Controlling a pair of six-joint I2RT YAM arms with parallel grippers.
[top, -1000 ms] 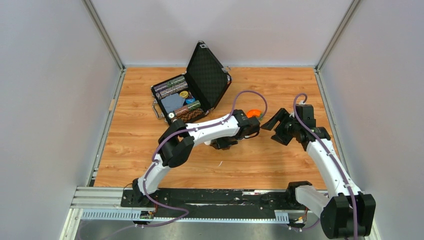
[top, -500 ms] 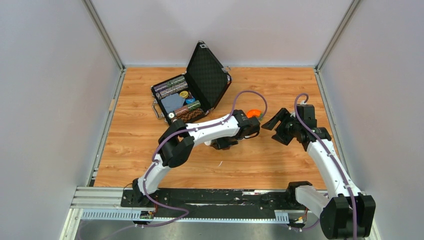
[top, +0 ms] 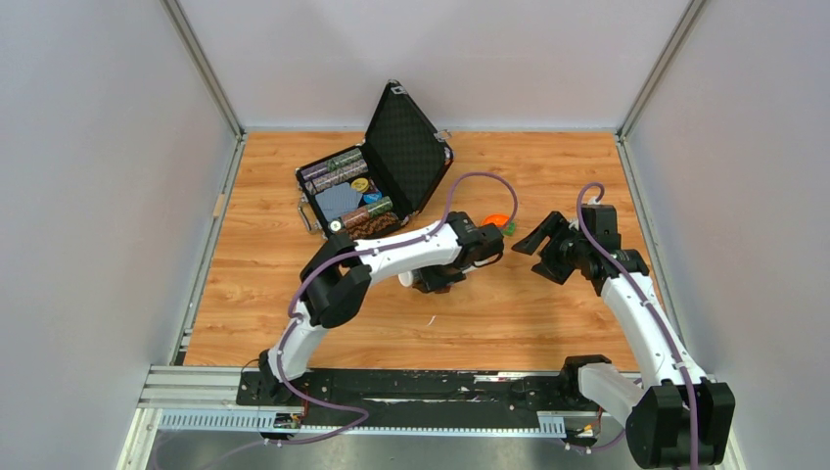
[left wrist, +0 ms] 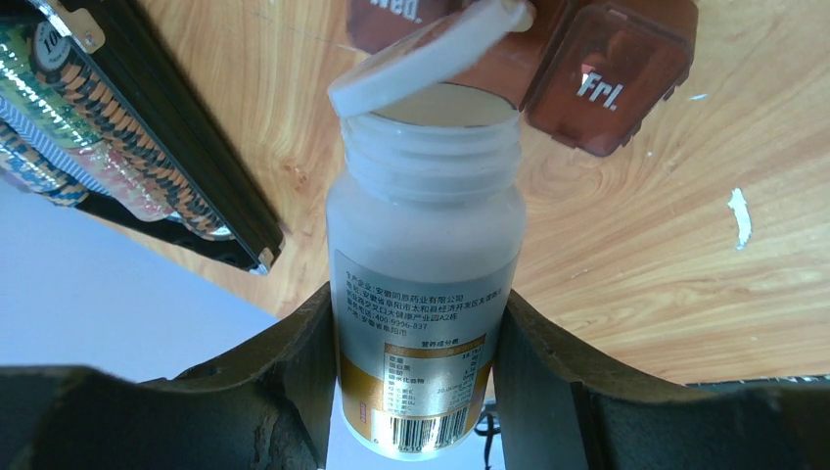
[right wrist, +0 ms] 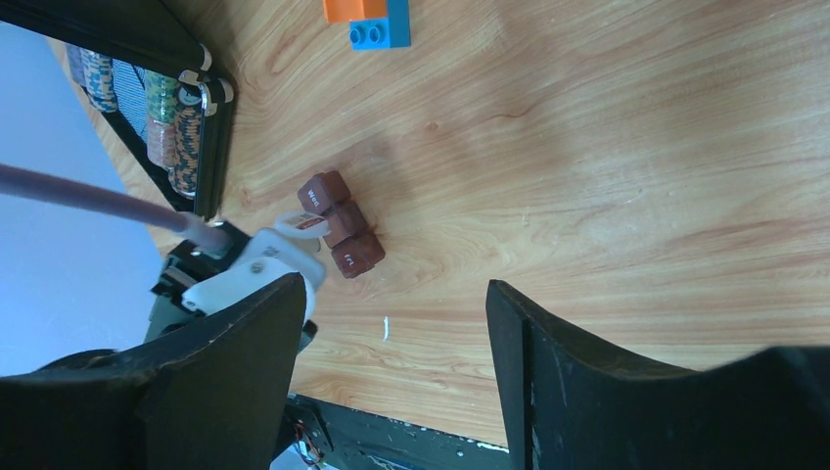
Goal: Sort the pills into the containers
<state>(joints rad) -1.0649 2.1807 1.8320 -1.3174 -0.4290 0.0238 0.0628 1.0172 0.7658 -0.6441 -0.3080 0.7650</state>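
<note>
Left arm has drawn back leftward over the last second, bringing the pill bottle (left wrist: 421,225) with its open mouth against the middle of the brown container strip (left wrist: 607,78) on the table (top: 548,313); pouring appears imminent. Left gripper (left wrist: 416,333) clamps the bottle's body. Right gripper (right wrist: 393,294) hangs wide open and empty.

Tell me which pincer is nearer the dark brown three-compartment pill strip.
Left. Left pincer holds a white plastic bottle at the strip; right pincer hangs open, well apart.
</note>
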